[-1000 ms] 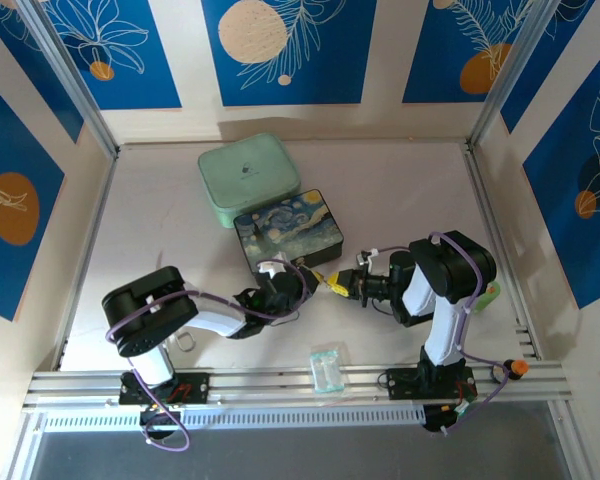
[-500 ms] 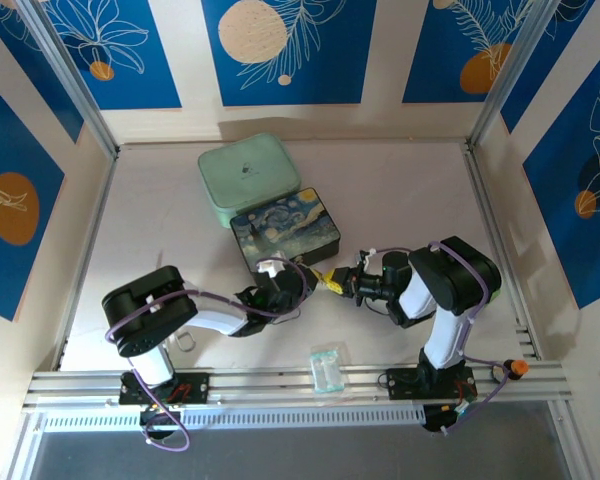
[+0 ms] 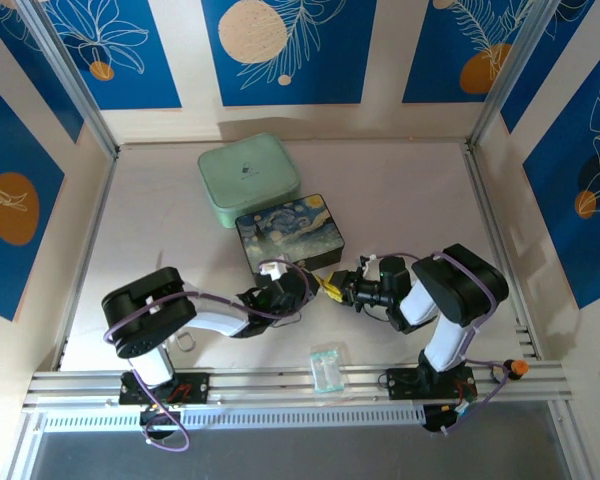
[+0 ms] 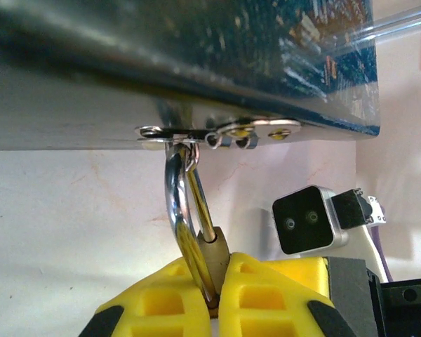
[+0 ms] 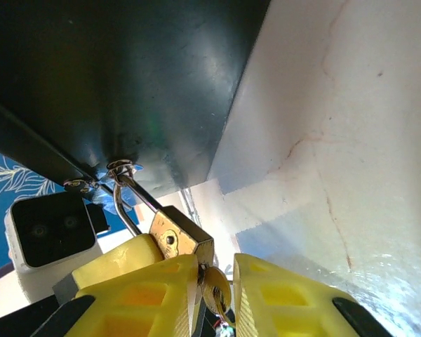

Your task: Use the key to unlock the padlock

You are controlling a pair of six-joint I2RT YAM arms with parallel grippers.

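Note:
The small brass padlock (image 4: 223, 254) hangs by its silver shackle (image 4: 177, 200) from the hasp (image 4: 217, 133) on the dark starry-night box (image 3: 290, 232). My left gripper (image 4: 217, 298) is shut on the padlock's body from below. In the right wrist view the padlock (image 5: 177, 237) points its bottom at my right gripper (image 5: 216, 295). The key's (image 5: 217, 289) round silvery head sits between the right gripper's yellow fingers (image 5: 151, 295), against the padlock's underside; its blade is hidden. From above, both grippers meet at the padlock (image 3: 326, 283) by the box's near corner.
A mint-green case (image 3: 248, 178) lies behind the painted box. A clear plastic packet (image 3: 327, 367) rests near the front rail between the arm bases. Each wrist view shows the other arm's camera (image 4: 309, 219) close by. Open tabletop lies to the left and far right.
My right gripper has opened a little at the padlock. The painted box has shifted slightly. The left gripper has kept its hold.

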